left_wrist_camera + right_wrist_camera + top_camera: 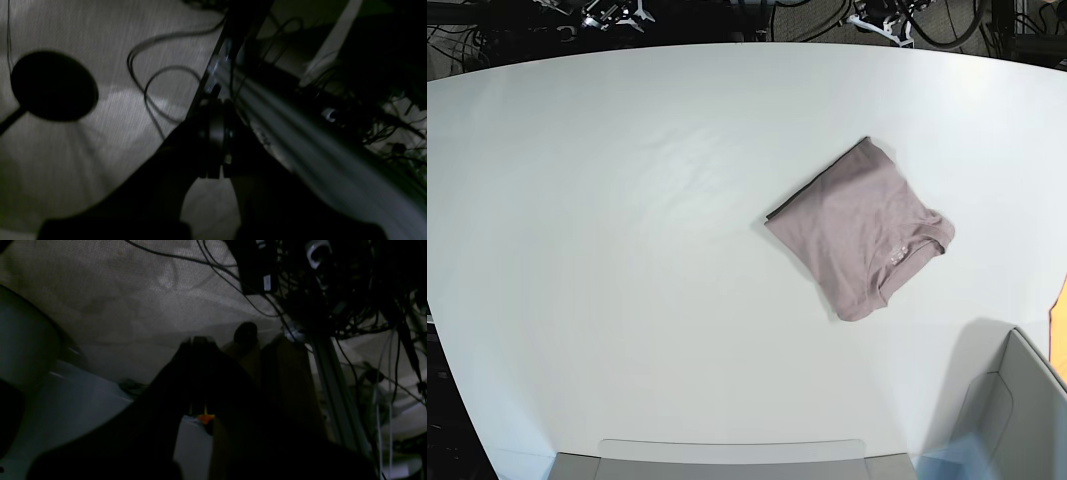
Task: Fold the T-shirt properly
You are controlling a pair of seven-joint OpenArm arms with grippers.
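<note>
The T-shirt (859,232), dusty pink-mauve, lies folded into a compact, roughly square packet turned at an angle on the white table (627,250), right of centre in the base view. Its ribbed neck (919,250) shows at the lower right edge. My left gripper appears at the top edge of the base view. In the dim left wrist view my left gripper (213,103) is a dark silhouette with its fingers pressed together, holding nothing, over carpet and cables. My right gripper (199,340) is likewise shut and empty above the floor. The shirt is out of both wrist views.
A grey bin (1017,400) stands at the table's near right corner, with something orange (1059,320) beside it. A low grey tray edge (727,458) runs along the front. Below the arms are tangled cables (350,290), a round black base (53,85) and a metal rail (333,390).
</note>
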